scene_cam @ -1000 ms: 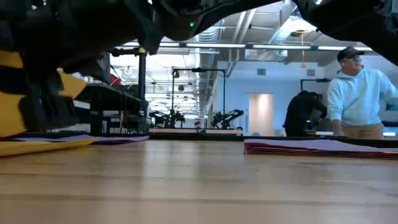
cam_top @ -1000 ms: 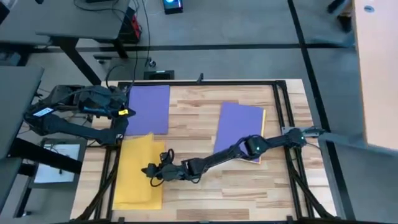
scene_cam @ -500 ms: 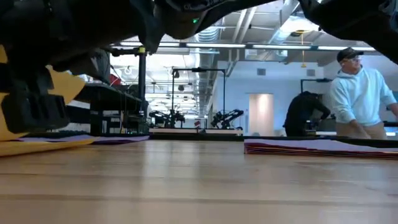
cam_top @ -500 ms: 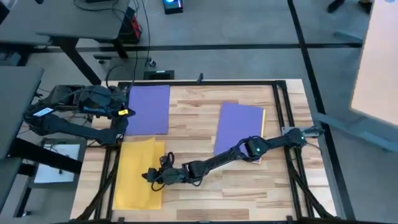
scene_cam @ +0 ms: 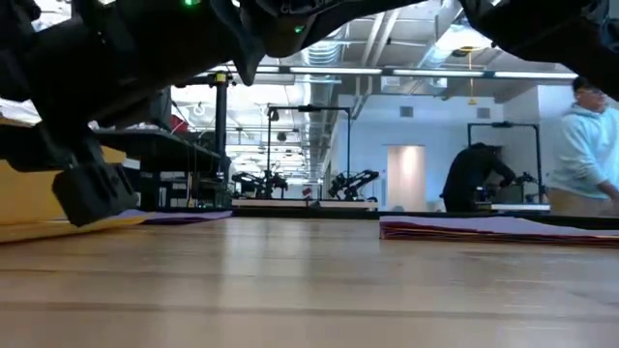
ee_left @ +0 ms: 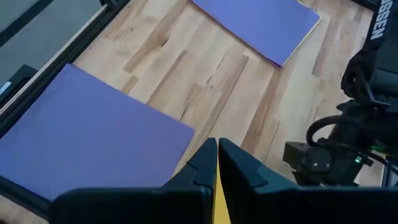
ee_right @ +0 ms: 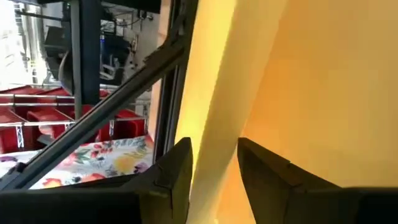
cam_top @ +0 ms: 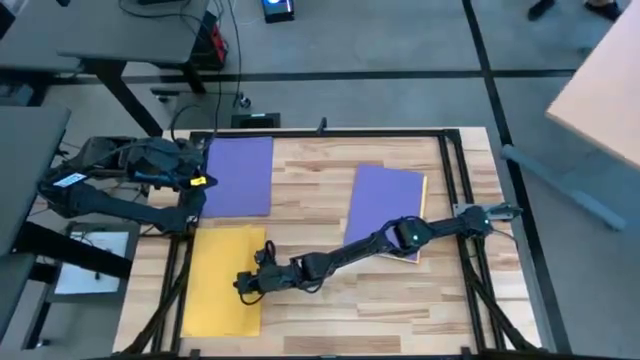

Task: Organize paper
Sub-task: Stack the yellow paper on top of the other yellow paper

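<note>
Reading the frames for lettering gives little: white capitals run down the right arm's black casing in the left wrist view, cut off by the frame edge and not legible as a word; a small yellow tag (cam_top: 198, 181) on the left arm is too small to read. Reaching across the table (cam_top: 320, 190), the right gripper (cam_top: 244, 283) sits low at the inner edge of the yellow sheet (cam_top: 222, 280), its fingers (ee_right: 267, 171) spread a little with yellow paper showing in the gap; whether they touch it I cannot tell. Waiting at the table's left rim, the left gripper (ee_left: 217, 163) has its fingers pressed together on nothing, beside a single purple sheet (cam_top: 239, 175). A purple-topped stack (cam_top: 384, 208) lies right of centre, its lower corner hidden under the right arm; bare wood separates the three.
</note>
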